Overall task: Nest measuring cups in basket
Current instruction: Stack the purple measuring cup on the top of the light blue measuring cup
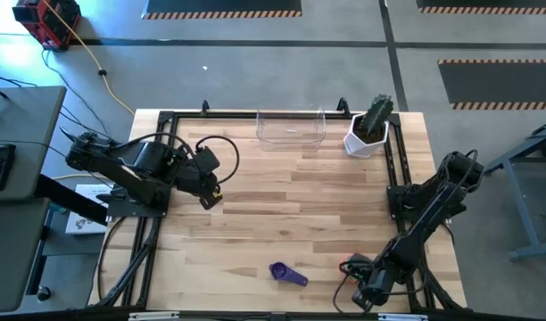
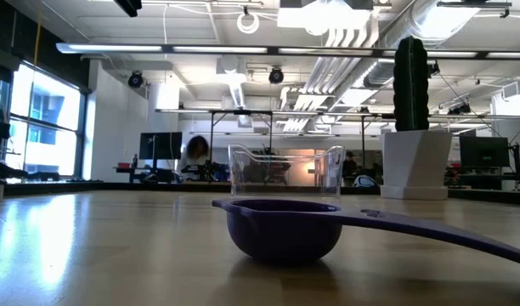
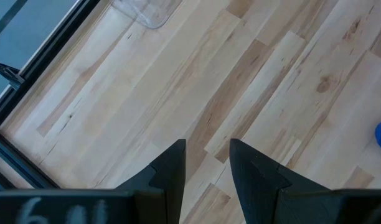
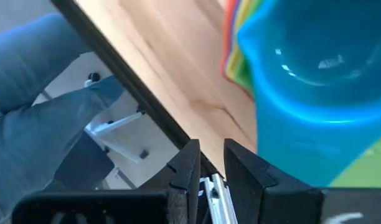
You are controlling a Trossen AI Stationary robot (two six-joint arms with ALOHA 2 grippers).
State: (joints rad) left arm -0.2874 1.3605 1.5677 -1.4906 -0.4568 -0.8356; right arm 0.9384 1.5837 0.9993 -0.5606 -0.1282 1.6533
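I see the basket (image 1: 291, 127) empty, a purple cup (image 1: 286, 273) loose beside my right fingers (image 1: 369, 294), narrowly parted and empty; left fingers (image 1: 212, 198) open, idle.

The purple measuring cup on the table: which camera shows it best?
The low view: the purple measuring cup fills the foreground, bowl upright, handle pointing right. The high view shows it small near the table's front edge. Neither wrist view clearly shows it; the right one sees other stacked cups.

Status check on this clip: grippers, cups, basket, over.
Left gripper open, empty, hovering over left table. Right gripper empty at near right edge beside stacked cups. Purple cup alone near front edge. Basket empty, path unobstructed.
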